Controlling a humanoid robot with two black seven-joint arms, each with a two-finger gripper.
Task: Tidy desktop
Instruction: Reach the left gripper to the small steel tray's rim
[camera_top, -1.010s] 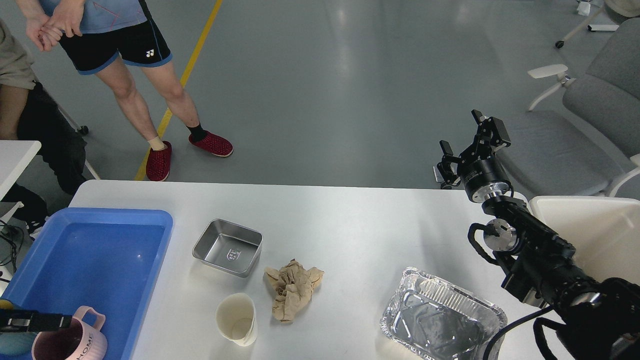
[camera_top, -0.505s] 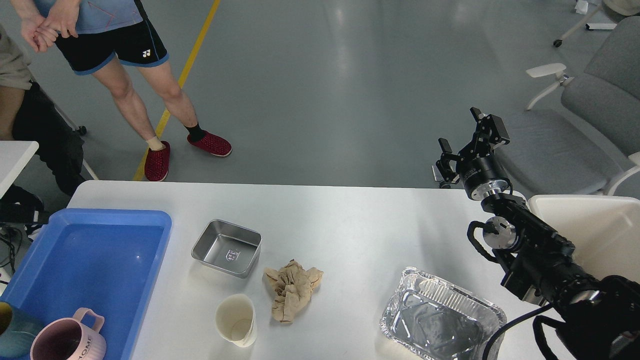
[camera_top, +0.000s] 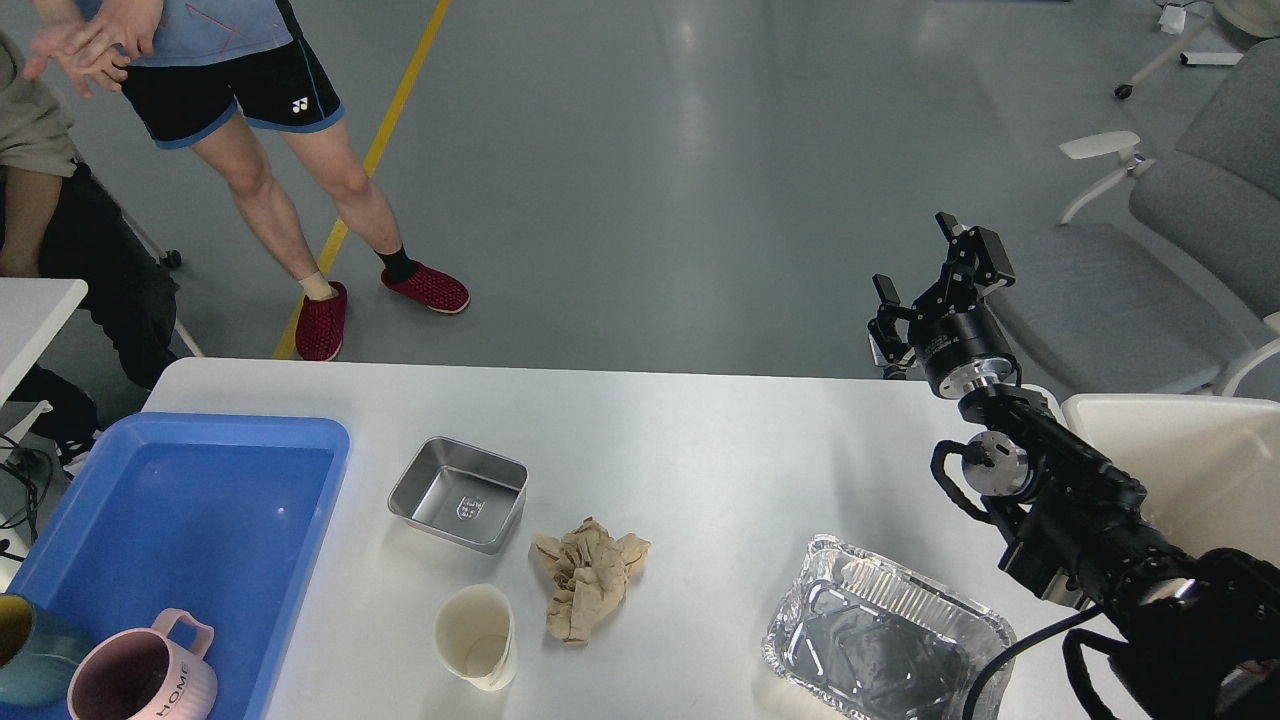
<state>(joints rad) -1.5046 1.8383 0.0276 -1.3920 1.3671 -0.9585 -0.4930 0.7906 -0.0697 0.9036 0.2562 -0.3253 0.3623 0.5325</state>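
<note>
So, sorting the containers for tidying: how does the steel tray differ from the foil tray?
The steel tray is smooth, rigid and smaller, with neat straight walls; the foil tray is larger, crinkled and dented, with a ribbed rim. The steel tray sits mid-desktop beside the blue bin; the foil tray lies at the near edge by the right arm. Both are empty, upright and silvery.

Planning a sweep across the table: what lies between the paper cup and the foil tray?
In the head view, only the crumpled brown paper lies between the paper cup and the foil tray; the rest is bare desktop.
</note>
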